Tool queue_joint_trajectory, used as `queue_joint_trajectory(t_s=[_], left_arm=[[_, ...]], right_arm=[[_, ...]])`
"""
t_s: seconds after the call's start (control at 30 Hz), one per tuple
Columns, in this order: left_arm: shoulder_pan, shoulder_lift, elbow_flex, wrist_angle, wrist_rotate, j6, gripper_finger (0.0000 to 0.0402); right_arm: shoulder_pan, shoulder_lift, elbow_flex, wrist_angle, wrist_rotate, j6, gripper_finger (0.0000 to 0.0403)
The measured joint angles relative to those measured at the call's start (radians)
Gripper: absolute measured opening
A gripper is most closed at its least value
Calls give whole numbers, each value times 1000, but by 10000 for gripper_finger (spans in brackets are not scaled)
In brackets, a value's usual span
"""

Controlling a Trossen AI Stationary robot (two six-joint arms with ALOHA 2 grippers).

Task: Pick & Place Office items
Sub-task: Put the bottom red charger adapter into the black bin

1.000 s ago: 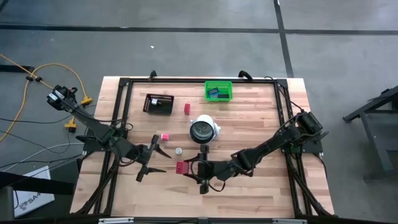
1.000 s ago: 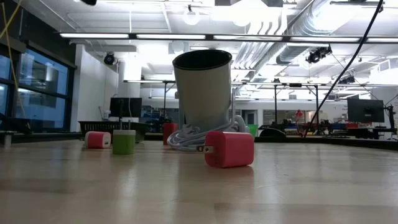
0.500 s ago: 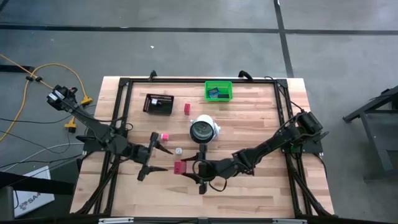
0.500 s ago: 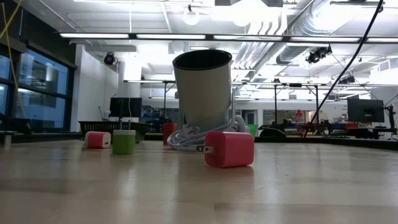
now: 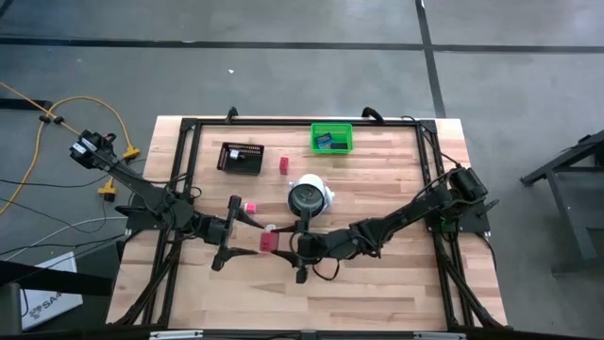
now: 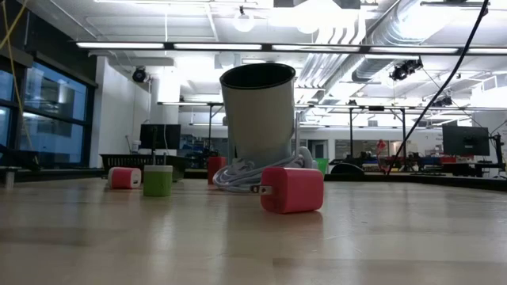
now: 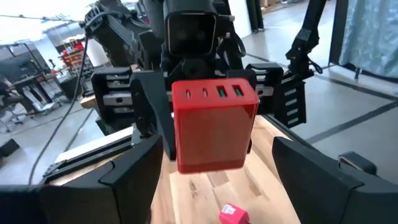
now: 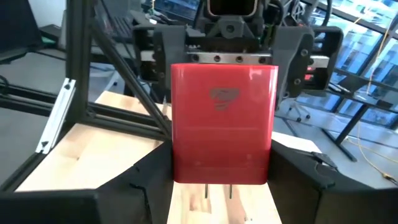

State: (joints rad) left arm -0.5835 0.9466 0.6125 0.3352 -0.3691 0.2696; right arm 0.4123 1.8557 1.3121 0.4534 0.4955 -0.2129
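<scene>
Red charger block (image 5: 270, 243) hangs between the two grippers in the high view: the right gripper (image 5: 280, 246) has its fingers clamped on it, and the left gripper (image 5: 247, 236), fingers spread wide and holding nothing, faces it from just beside. A small silvery round bit (image 5: 270, 228) lies close behind the block, a pink block (image 5: 250, 207) just beyond the left gripper, and the white round object (image 5: 309, 196) with a dark face sits near the right arm. Farther off are a black mesh tray (image 5: 241, 157), another red block (image 5: 283, 164) and a green bin (image 5: 331, 138).

From the low view neither gripper shows; a grey cup (image 6: 257, 111) stands behind a red plug block (image 6: 291, 189), with pink (image 6: 123, 177) and green (image 6: 158, 180) blocks aside.

The left wrist view shows the block's port face (image 7: 213, 123) (four slots in a row) pinched by the opposite gripper, the left fingers (image 7: 93, 186) wide on either side.

In the right wrist view the block (image 8: 222, 123) fills the gap between the right fingers (image 8: 298, 186), two prongs underneath, the left gripper directly behind.
</scene>
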Motion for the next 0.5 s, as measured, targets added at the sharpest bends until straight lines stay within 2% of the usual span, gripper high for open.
queue_joint_trajectory(t_s=[0.5], left_arm=[[14,0,0,50,4,31,296]], right_arm=[[-15,0,0,61,-14,-57,204]])
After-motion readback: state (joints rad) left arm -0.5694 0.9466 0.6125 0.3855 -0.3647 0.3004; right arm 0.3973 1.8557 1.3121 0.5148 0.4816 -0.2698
